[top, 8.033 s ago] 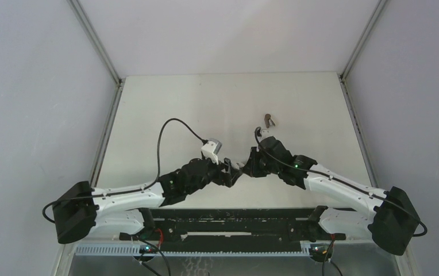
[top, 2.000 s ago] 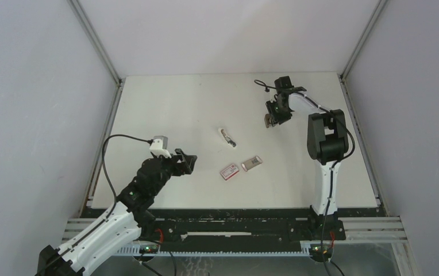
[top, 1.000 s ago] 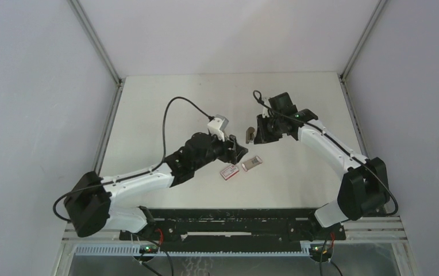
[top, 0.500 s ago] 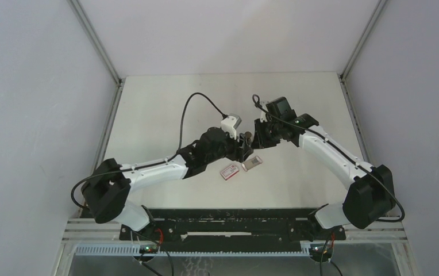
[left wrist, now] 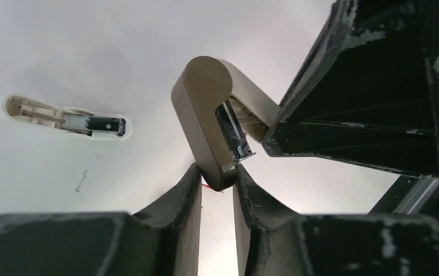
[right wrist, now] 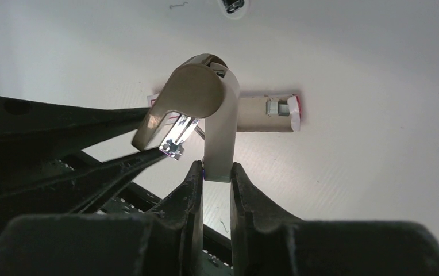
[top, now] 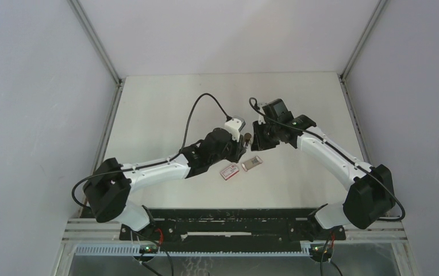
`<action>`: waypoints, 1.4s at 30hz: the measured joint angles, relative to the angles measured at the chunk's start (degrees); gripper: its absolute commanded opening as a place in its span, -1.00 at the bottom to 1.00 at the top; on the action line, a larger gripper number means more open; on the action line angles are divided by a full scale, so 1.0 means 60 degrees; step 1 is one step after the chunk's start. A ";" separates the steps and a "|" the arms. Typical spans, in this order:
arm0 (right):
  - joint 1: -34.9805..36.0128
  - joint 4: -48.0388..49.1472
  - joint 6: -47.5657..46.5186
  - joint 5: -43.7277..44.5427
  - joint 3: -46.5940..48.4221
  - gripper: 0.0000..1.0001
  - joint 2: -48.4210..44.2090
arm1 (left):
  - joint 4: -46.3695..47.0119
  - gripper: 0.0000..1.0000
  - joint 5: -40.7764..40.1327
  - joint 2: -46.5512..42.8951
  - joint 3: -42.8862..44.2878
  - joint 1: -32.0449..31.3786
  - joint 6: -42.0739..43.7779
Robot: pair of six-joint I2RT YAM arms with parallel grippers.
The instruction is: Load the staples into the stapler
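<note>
The stapler (top: 247, 137) is a small beige hinged one, spread into a V with its bright metal magazine (left wrist: 234, 135) showing. It hangs above the table between both arms. My right gripper (right wrist: 216, 169) is shut on the end of one leg (right wrist: 220, 144). My left gripper (left wrist: 217, 172) is closing on the tip of the other leg (left wrist: 197, 123). In the top view the left gripper (top: 241, 145) and right gripper (top: 253, 140) nearly touch. The staples lie in a small grey tray (top: 252, 163) on the table just in front of the grippers.
A red-and-white box sleeve (top: 229, 171) lies left of the tray. A white oblong piece with dark grey metal inside (left wrist: 62, 118) rests on the table under the left arm. A loose bent staple (left wrist: 81, 179) lies near it. Metal rails (top: 228, 221) run along the near edge.
My left arm has reached right to the right gripper and its jaws are closing on the stapler's free leg. My right arm has carried the stapler slightly left and nearer.
</note>
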 measured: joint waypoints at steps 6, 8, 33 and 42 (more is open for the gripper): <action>0.0015 -0.0342 -0.0004 0.0350 0.0000 -0.88 0.0000 | -0.0499 -0.91 -0.0277 0.0135 0.0120 0.0004 0.0361; 0.0051 -0.0455 -0.0007 0.0463 0.0000 -0.84 0.0004 | -0.0586 -0.99 -0.0288 0.0186 0.0120 0.0000 0.0364; 0.0208 -0.0787 -0.0178 0.1115 0.0000 -0.22 0.0772 | 0.0011 -1.00 0.1934 -0.2568 -0.2805 0.0273 -0.1647; -0.0146 0.0215 0.0415 -0.0284 -0.0630 0.21 -0.0095 | 0.0994 -0.99 0.2335 -0.3901 -0.4306 0.1093 -0.3282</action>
